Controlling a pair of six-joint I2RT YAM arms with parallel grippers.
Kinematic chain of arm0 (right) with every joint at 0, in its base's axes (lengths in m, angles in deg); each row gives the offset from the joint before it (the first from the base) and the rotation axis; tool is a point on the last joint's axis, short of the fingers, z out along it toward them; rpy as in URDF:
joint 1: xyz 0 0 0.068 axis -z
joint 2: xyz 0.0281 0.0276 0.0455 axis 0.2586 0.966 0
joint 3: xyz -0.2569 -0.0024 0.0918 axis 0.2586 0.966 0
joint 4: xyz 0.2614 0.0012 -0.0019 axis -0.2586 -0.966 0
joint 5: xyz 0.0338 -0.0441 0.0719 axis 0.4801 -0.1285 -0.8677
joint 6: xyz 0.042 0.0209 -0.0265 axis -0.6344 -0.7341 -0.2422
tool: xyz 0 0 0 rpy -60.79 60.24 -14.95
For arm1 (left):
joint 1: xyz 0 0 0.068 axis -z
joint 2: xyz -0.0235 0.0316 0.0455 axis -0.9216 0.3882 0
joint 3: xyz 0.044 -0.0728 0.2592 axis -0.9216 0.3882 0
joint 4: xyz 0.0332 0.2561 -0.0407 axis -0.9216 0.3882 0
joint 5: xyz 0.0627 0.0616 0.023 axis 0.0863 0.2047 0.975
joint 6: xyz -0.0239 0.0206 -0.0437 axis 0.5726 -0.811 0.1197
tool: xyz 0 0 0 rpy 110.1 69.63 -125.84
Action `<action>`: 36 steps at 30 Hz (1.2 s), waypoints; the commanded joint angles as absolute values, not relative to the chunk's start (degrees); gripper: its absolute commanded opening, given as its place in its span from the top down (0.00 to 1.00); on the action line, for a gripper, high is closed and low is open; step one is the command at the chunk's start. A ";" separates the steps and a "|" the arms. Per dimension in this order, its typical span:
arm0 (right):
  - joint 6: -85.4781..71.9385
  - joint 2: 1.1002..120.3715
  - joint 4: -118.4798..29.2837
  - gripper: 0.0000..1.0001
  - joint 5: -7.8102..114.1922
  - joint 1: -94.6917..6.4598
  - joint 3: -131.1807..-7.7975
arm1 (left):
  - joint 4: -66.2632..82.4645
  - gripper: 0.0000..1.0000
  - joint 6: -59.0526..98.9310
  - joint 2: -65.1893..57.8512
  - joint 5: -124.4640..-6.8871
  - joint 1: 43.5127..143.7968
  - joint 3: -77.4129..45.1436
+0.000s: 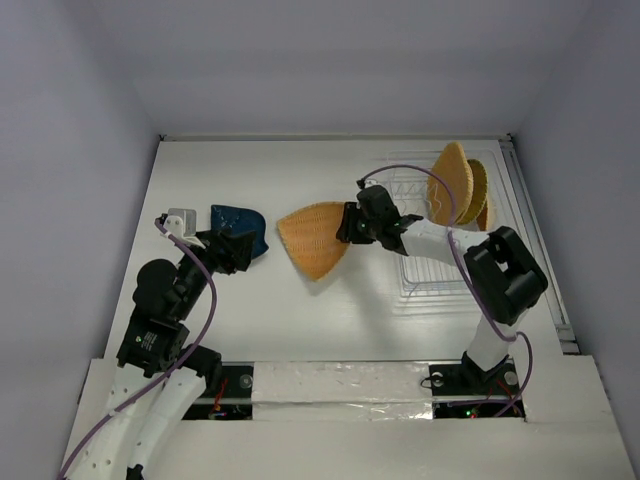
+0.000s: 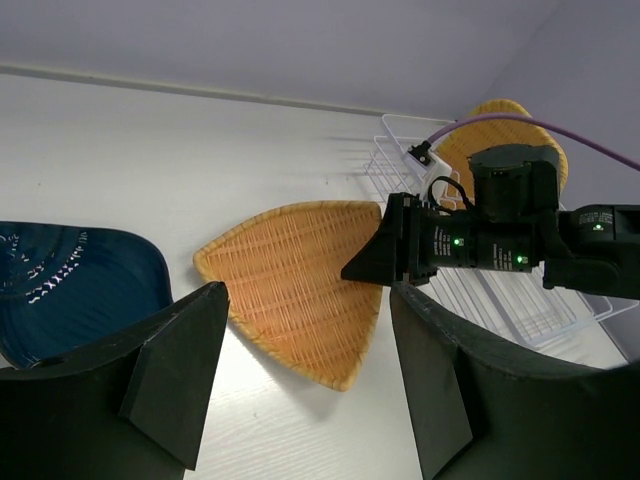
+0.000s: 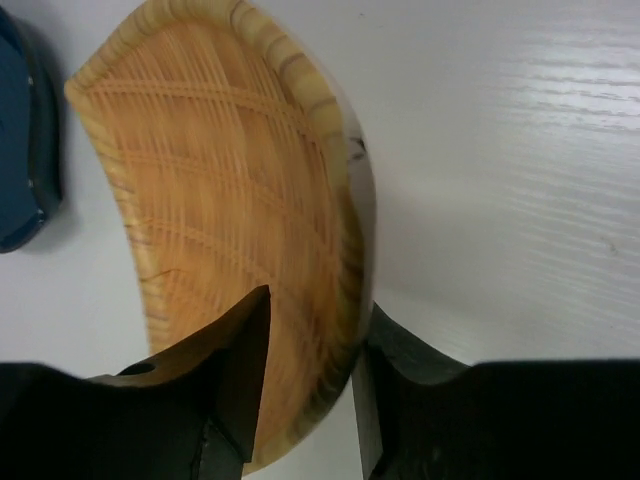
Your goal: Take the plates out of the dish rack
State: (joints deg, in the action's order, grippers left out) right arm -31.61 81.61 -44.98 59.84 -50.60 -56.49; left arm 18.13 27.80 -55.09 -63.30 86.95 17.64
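My right gripper (image 3: 310, 380) is shut on the rim of the orange-yellow leaf-shaped plate (image 3: 220, 170) and holds it tilted, low over the table left of the dish rack (image 1: 430, 275). The top view shows that gripper (image 1: 348, 225) at the plate's (image 1: 312, 240) right edge. Three orange-yellow plates (image 1: 450, 180) stand upright in the rack's far end. The dark blue plate (image 1: 240, 222) lies on the table at the left. My left gripper (image 1: 238, 250) is open and empty just beside it. In the left wrist view the blue plate (image 2: 70, 280) is left of my fingers, the leaf plate (image 2: 290, 285) ahead.
The white table is walled at the back and both sides. A raised rail (image 1: 540, 250) runs along the right edge behind the rack. A taped strip (image 1: 340, 395) covers the near edge between the arm bases. The right arm (image 1: 500, 270) reaches over the rack's near end.
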 commanded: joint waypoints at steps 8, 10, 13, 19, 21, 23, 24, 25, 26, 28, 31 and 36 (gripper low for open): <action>-33.09 78.71 -43.65 0.36 70.06 -51.11 -53.09 | 15.13 0.37 28.05 -55.43 -64.27 86.75 16.92; -32.83 77.13 -43.91 0.20 71.37 -51.90 -53.27 | 15.04 0.37 28.13 -55.43 -64.36 86.75 16.92; -32.30 73.98 -47.86 0.01 73.31 -53.31 -54.58 | 15.04 0.37 28.13 -55.52 -64.36 86.75 16.92; -30.46 61.24 -50.24 0.15 75.67 -53.84 -53.71 | 15.21 0.37 28.05 -55.96 -63.92 86.75 16.84; -28.88 54.73 -51.29 0.44 84.15 -53.84 -53.71 | 15.13 0.38 27.96 -55.96 -64.09 86.75 16.92; -26.69 51.31 -55.14 0.92 88.85 -51.14 -55.63 | 15.21 0.40 28.05 -56.13 -64.09 86.75 16.92; -26.06 50.59 -56.64 1.00 91.22 -49.63 -56.60 | 15.21 0.41 27.96 -56.31 -64.09 86.75 16.92; -24.58 50.06 -59.44 1.00 92.46 -48.14 -58.44 | 15.30 0.42 27.96 -56.31 -64.18 86.75 16.92; -24.04 49.62 -60.78 1.00 94.30 -46.73 -59.06 | 15.30 0.44 27.96 -56.49 -64.18 86.75 16.92; -23.25 48.30 -62.89 1.00 99.49 -42.60 -59.95 | 15.30 0.50 27.87 -56.66 -64.01 86.75 16.92; -21.67 46.98 -63.69 0.73 105.73 -37.24 -59.69 | 15.04 0.62 27.87 -56.58 -64.09 86.75 17.01; -20.08 48.64 -63.08 0.36 105.40 -31.78 -59.33 | 14.95 0.92 27.96 -55.87 -64.10 86.75 17.01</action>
